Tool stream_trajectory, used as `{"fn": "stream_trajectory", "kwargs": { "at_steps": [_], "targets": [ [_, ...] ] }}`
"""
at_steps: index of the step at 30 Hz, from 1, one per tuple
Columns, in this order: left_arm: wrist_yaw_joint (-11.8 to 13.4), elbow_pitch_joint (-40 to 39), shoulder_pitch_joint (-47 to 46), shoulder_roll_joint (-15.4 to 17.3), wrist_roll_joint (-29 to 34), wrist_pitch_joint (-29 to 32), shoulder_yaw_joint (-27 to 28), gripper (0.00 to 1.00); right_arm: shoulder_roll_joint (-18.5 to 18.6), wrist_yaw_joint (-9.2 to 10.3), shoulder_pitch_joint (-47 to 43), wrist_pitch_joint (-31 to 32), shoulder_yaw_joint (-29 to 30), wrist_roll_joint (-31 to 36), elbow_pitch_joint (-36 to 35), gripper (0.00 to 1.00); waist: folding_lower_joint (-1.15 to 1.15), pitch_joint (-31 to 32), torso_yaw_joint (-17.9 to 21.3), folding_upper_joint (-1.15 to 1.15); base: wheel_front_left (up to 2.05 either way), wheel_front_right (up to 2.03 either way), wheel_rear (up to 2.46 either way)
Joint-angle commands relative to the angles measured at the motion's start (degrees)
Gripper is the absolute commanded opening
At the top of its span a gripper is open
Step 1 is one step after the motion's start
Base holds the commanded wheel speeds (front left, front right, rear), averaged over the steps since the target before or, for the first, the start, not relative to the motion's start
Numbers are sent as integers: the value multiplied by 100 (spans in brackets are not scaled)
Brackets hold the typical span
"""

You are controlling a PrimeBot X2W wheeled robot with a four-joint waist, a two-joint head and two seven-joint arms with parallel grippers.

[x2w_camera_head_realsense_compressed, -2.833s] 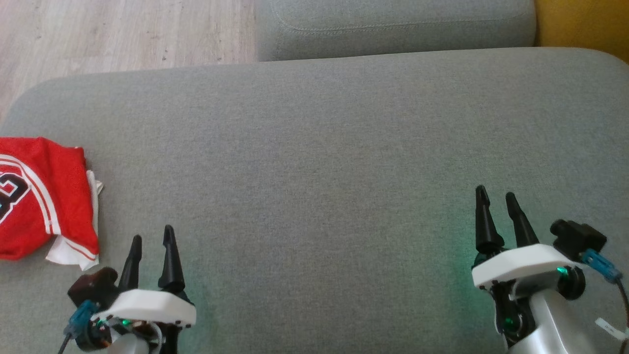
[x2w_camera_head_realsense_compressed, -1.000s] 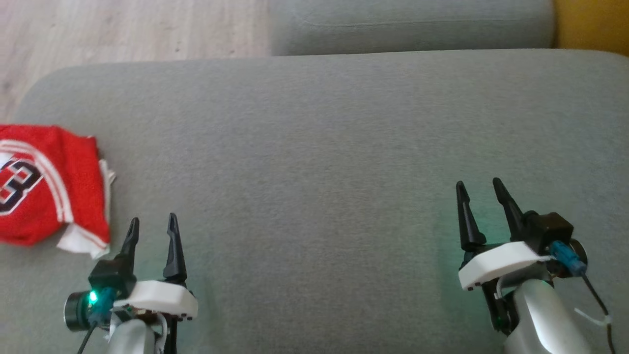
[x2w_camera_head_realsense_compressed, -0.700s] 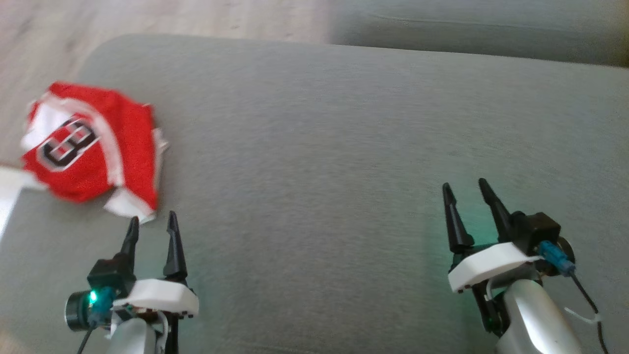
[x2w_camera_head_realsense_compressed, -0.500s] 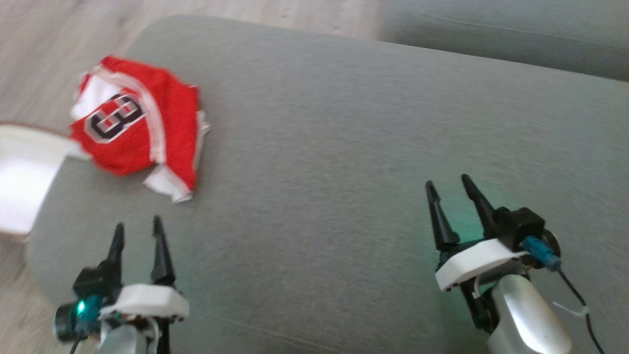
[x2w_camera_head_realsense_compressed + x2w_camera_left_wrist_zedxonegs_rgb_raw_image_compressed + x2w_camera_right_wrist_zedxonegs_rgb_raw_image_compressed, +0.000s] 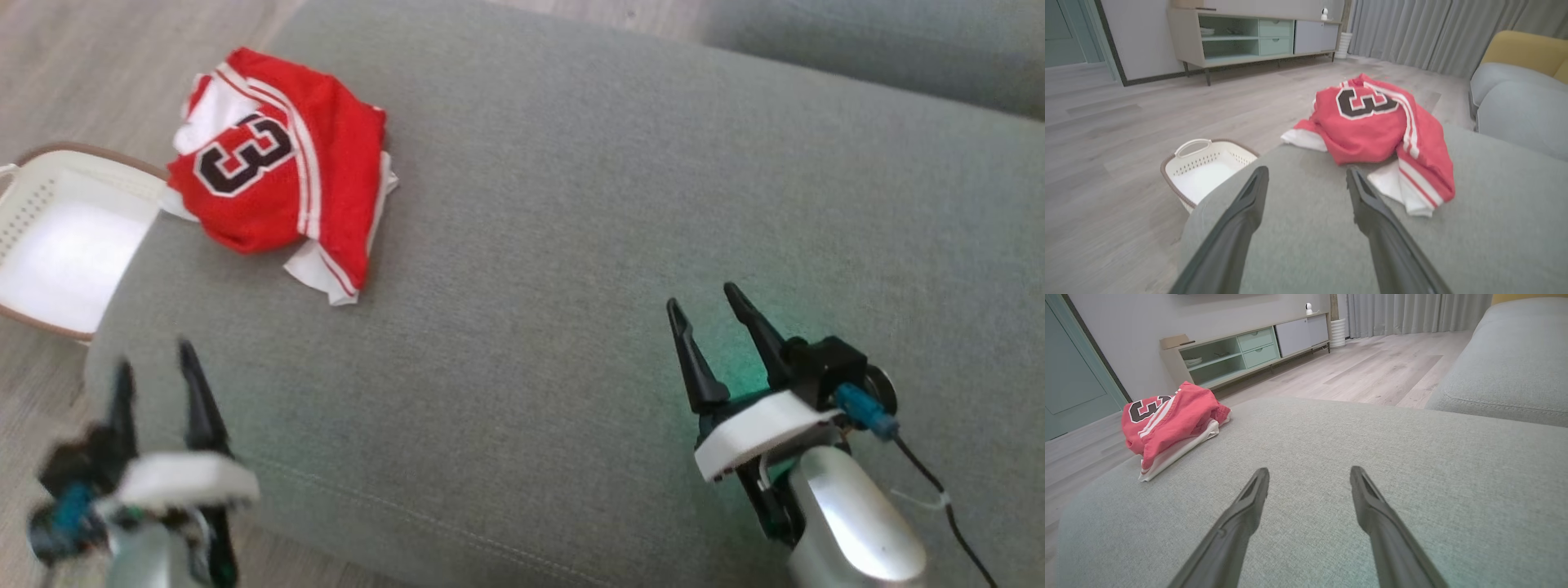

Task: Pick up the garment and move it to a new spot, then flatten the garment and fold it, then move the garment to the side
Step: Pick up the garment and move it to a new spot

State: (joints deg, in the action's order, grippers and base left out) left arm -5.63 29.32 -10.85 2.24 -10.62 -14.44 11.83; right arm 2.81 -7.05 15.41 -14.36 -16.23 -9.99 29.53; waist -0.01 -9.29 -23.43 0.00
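1. Jersey [image 5: 269,163] pickup has not begun, as I judge it. My left gripper [image 5: 155,359] has its two fingers spread with nothing between them, low over the near left corner of the grey seat cushion [image 5: 571,245].
2. My right gripper [image 5: 700,296] is likewise spread and empty, over the near right part of the cushion and well apart from the jersey.
3. The left wrist view shows the jersey ahead of the left fingers, near but not touching. It is red with a black "3" and lies bunched in a heap at the cushion's far left corner, with white fabric poking out beneath it.
4. Past that corner a white laundry basket [image 5: 28,216] stands on the wood floor [image 5: 82,65], just beside the cushion.
5. The head view blurs the left gripper, so I go by the wrist view for its spread. I can't quite tell whether the white flap on the jersey's basket side hangs over the cushion edge.
6. What worries me:
   - The heap sits close to the edge. A sliding approach from my side could push it off towards the basket or the floor.
   - The fabric is layered. A shallow pinch may catch only the top red layer, so the rest would trail or drop when I lift.
   - Coming down too steeply could drive the fingertips into the cushion and snag its weave rather than gather cloth.
   - A grab at a loose corner would leave the jersey twisted, which makes flattening harder.
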Motion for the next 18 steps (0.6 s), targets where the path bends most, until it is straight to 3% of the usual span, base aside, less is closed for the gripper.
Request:
{"fn": "stream_trajectory", "kwargs": {
  "at_steps": [1,9,14,18],
  "targets": [
    [-46,-239,-501,188,-11,-56,287,100,7,-44,299,-63,-130,51,-216,100,1,-179,145,0,0,0,0],
    [-179,251,-1849,999,-108,-56,134,100,94,-44,532,-63,-277,127,-376,100,1,-783,582,0,0,0,0],
    [-183,906,-2516,1465,-652,-56,-258,100,170,-44,648,-63,-385,127,-498,100,1,-1056,814,0,0,0,0],
    [-184,1495,-3019,1907,-1215,29,-907,100,247,-44,728,-63,-413,125,-599,100,1,-1287,1017,0,0,0,0]
  ]
}}
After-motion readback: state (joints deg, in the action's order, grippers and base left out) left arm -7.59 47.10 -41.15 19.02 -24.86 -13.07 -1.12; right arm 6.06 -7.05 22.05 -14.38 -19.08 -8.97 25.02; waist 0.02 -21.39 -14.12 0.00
